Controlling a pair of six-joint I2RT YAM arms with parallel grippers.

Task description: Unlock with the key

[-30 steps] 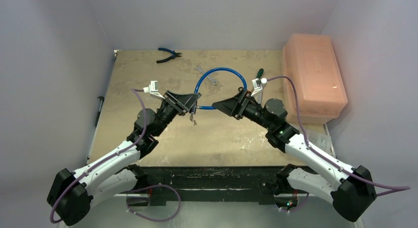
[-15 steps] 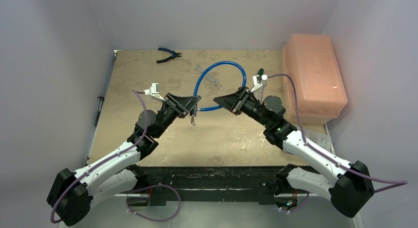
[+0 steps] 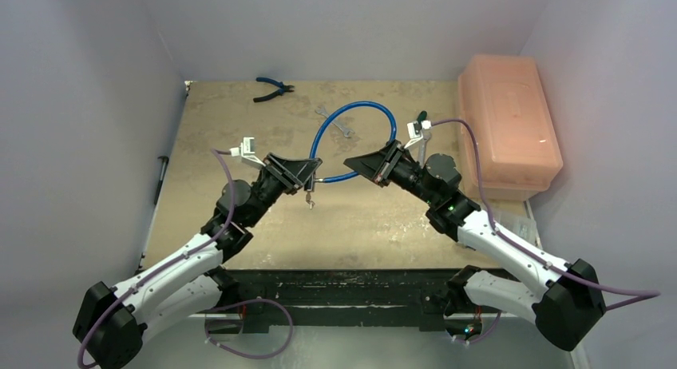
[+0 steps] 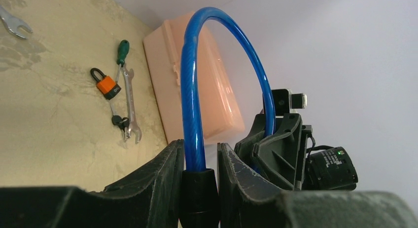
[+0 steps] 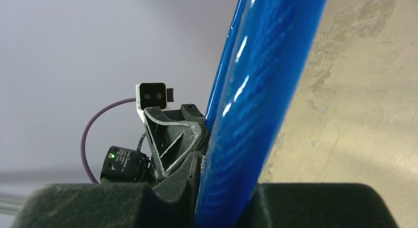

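Cable lock point(image 3: 355, 105) was held above table point(image 3: 239, 113) centre, between both arms. Long axis ran L-R, with loop arching toward table's far edge. L gripper point(image 4: 199, 158) was clamped on its black end piece, keys point(image 3: 310, 198) dangling beneath. R gripper point(image 5: 222, 198) was closed on blue cable.
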